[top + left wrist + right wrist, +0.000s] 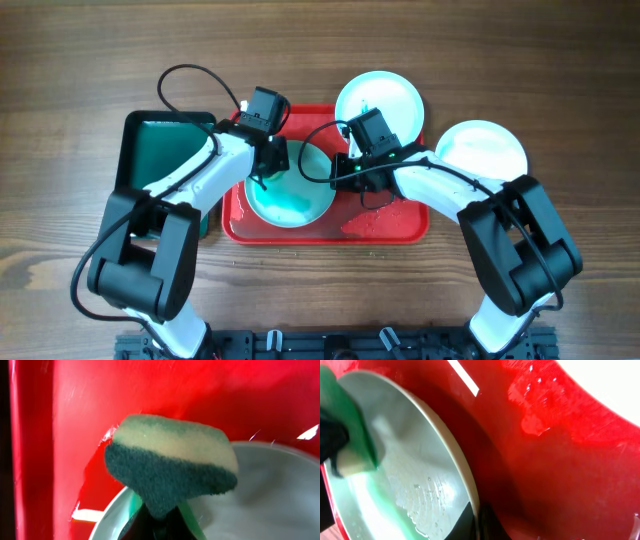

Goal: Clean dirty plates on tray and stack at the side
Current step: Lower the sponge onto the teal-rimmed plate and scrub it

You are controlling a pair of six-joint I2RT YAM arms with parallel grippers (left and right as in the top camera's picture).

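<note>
1. arms meet over the red tray (405, 228) at the middle of the desk (80, 60), one reaching in from each side.
2. an aqua plate (300, 200) lies in the tray's left half, its centre smeared teal and glistening wet in the overhead view.
3. the left tool (268, 165) hangs over the plate's far-left rim, clamped tight on a sponge (170, 467).
4. the left wrist view shows the sponge's pale yellow layer above its dark green scouring layer, with the plate's edge below it and the red tray floor behind.
5. from the right wrist, the sponge (352, 452) sits against the plate's inner face at far left, with a green streak running down from it.
6. the right tool (345, 172) is closed on the aqua plate's right rim. in its own camera the dark fingers (470, 522) stand on either side of that rim at the bottom of the frame.
7. the rim throws a dark shadow on the tray there, and the plate looks tipped up on that side.
8. droplets (535, 422) shine on the tray floor to the right of the plate.
9. a white plate (378, 95) overlaps the tray's far rim.
10. a third plate (482, 150) rests on the desk just beside the tray's far-right corner.
11. a green tray (165, 150) sits left of the red one, partly under the left arm.
</note>
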